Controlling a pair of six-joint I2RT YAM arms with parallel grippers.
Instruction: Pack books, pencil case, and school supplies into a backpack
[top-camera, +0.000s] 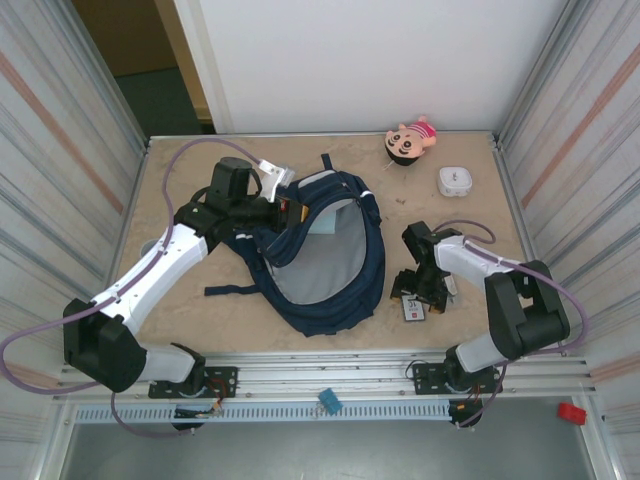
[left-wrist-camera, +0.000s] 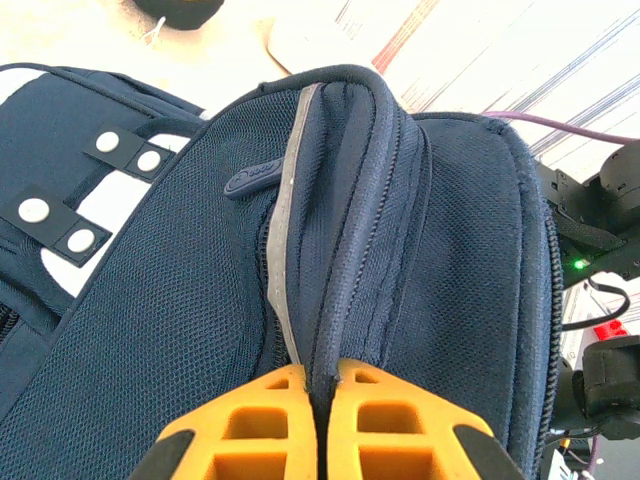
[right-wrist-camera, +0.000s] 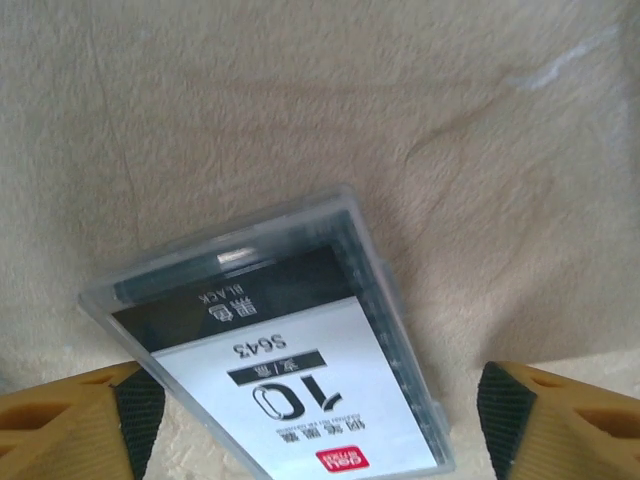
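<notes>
Right gripper (right-wrist-camera: 320, 425) hovers wide open, gripping nothing, straddling the school supplies pack (right-wrist-camera: 290, 370). The pack lies flat on the table (right-wrist-camera: 300, 120) right beneath it, its long axis slanted across the gap, crowding one pad (right-wrist-camera: 140, 415). Left gripper (left-wrist-camera: 318, 425) is clamped on the backpack (left-wrist-camera: 180, 300) rim.

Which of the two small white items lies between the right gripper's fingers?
The white pack with black print, lying flat, straddled by the open right gripper; the white square box sits apart, toward the back.

A lab robot cell: ribbed metal walls (top-camera: 60, 150) (both sides), aluminium rail (top-camera: 330, 362), sand-coloured tabletop (top-camera: 230, 325).
</notes>
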